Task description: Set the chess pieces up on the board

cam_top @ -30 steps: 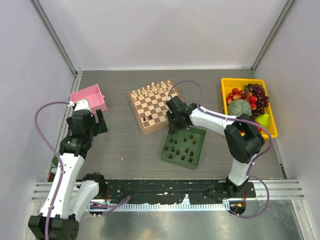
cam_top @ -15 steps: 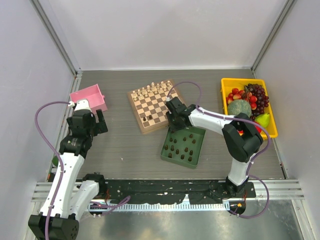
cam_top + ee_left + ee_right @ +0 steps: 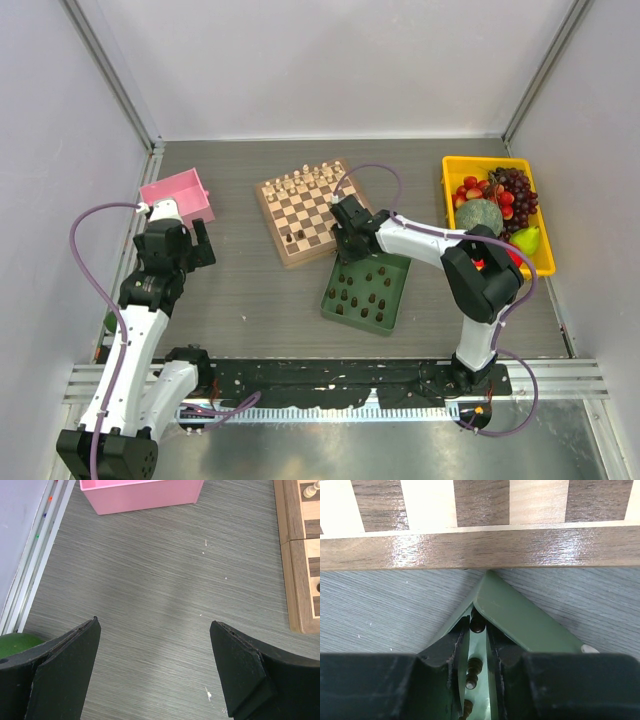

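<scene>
The board (image 3: pixel 274 224) lies at centre back, with pale cream chessmen along its far rows and two dark chess pieces (image 3: pixel 290 238) near its front edge. Several dark chess pieces (image 3: pixel 365 295) stand in the square green tray (image 3: pixel 398 265) just right of the board. My right gripper (image 3: pixel 345 250) reaches into the tray's far corner. In the right wrist view (image 3: pixel 478 622) its fingers are closed on one dark chess piece (image 3: pixel 478 626) against the tray's rim (image 3: pixel 530 617), just under the board's border (image 3: pixel 480 550). More dark pieces (image 3: pixel 473 667) lie between the fingers further back. My left gripper (image 3: pixel 198 246) is open and empty (image 3: pixel 155 625).
A pink bin (image 3: pixel 180 195) sits at the back left, also in the left wrist view (image 3: pixel 142 492). A yellow bin (image 3: pixel 448 190) of fruit stands at the right. The board's left edge (image 3: pixel 295 580) shows at the right of the left wrist view.
My right gripper has edged slightly left, deeper into the tray's far corner, and the tray has shifted a little with it. The left arm has not moved.
</scene>
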Action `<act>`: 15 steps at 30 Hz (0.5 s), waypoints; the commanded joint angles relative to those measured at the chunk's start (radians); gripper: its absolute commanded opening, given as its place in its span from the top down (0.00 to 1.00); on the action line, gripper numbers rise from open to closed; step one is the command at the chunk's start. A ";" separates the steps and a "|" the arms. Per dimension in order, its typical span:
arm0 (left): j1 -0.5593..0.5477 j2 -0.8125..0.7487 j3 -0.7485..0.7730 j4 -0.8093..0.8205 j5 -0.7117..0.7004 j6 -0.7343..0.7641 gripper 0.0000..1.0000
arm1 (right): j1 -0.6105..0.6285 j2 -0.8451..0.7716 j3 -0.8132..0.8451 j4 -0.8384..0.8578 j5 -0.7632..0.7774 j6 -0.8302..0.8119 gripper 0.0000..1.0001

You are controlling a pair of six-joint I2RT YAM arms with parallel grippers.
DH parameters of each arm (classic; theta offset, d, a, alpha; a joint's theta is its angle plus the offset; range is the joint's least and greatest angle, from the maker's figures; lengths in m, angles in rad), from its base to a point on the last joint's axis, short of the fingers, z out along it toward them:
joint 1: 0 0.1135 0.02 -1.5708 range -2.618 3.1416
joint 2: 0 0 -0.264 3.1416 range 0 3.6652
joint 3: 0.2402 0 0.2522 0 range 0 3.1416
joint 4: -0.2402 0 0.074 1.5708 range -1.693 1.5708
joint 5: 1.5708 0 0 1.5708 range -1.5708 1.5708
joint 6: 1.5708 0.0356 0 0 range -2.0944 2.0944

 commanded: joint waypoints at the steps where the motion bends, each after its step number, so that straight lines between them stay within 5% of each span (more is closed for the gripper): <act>1: 0.006 -0.003 0.013 0.019 -0.004 0.006 0.01 | -0.002 -0.004 0.003 0.040 0.028 -0.002 0.78; 15: 0.006 -0.007 0.013 0.021 -0.002 0.006 0.01 | 0.006 -0.150 -0.009 -0.040 0.026 -0.025 0.86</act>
